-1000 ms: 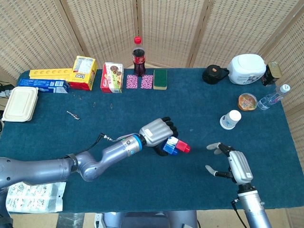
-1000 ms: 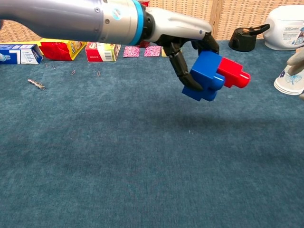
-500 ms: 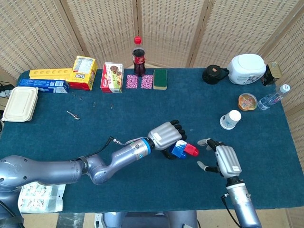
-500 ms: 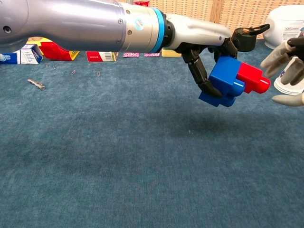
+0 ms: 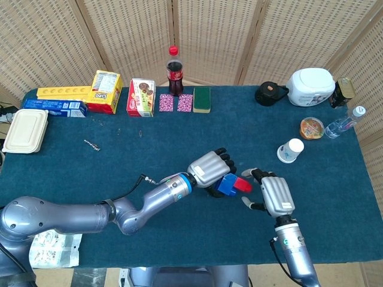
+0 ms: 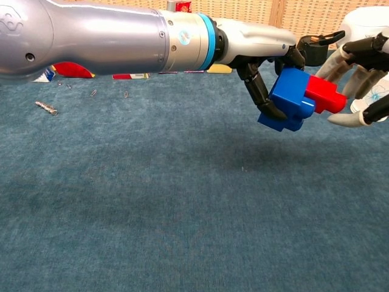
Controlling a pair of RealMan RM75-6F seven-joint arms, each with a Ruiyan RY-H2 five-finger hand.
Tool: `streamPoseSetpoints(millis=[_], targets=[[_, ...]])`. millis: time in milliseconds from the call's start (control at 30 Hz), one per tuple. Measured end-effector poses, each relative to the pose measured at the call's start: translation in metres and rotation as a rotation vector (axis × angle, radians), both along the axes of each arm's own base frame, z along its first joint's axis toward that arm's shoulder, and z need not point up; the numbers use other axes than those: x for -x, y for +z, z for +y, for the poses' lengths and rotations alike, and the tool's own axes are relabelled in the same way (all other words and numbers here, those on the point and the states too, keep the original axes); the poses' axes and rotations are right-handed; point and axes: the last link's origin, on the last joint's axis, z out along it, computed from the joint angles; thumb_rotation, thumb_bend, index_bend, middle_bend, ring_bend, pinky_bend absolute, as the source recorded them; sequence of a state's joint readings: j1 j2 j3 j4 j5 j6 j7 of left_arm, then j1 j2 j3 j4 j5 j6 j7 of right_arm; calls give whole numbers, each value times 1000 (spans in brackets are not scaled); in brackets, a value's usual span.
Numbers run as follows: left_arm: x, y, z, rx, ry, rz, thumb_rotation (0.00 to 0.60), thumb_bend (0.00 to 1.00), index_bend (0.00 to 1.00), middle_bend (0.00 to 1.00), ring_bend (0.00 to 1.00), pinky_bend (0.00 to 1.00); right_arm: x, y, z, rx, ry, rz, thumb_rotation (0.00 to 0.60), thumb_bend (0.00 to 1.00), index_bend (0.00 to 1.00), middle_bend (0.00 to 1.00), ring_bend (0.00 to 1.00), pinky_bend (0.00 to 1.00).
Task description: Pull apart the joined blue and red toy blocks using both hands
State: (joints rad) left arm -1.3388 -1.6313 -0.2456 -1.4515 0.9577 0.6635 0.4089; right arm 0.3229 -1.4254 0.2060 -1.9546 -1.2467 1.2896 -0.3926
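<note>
The blue block (image 5: 227, 185) and red block (image 5: 243, 186) are still joined and hang above the blue tablecloth, the red one pointing right. My left hand (image 5: 212, 170) grips the blue block (image 6: 288, 99) from the left, with dark fingers (image 6: 260, 96) wrapped around its left side. My right hand (image 5: 268, 194) is just right of the red block (image 6: 323, 95). Its fingers (image 6: 357, 69) are spread behind the block's end and the thumb lies below it. I cannot tell whether they touch it.
A paper cup (image 5: 291, 149) stands behind my right hand. A cola bottle (image 5: 174, 70), snack boxes (image 5: 141, 97) and a sponge (image 5: 201, 99) line the far edge. A white lunch box (image 5: 26, 130) lies at the far left, a screw (image 6: 46, 107) nearby.
My right hand has moved left, up to the end of the red block. My left hand carried the joined blocks to the right, then held nearly still as the right hand closed in.
</note>
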Motion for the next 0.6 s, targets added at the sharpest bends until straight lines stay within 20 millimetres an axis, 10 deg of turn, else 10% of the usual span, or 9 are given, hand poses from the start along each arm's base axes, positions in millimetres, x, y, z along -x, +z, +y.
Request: streamPoseSetpoints(millis=[600], targets=[[-1,-7,-4,12,19,5,417,283,457,338,233,149,-8,-10,-16,16,1,70,598,251,375,393,469,368]])
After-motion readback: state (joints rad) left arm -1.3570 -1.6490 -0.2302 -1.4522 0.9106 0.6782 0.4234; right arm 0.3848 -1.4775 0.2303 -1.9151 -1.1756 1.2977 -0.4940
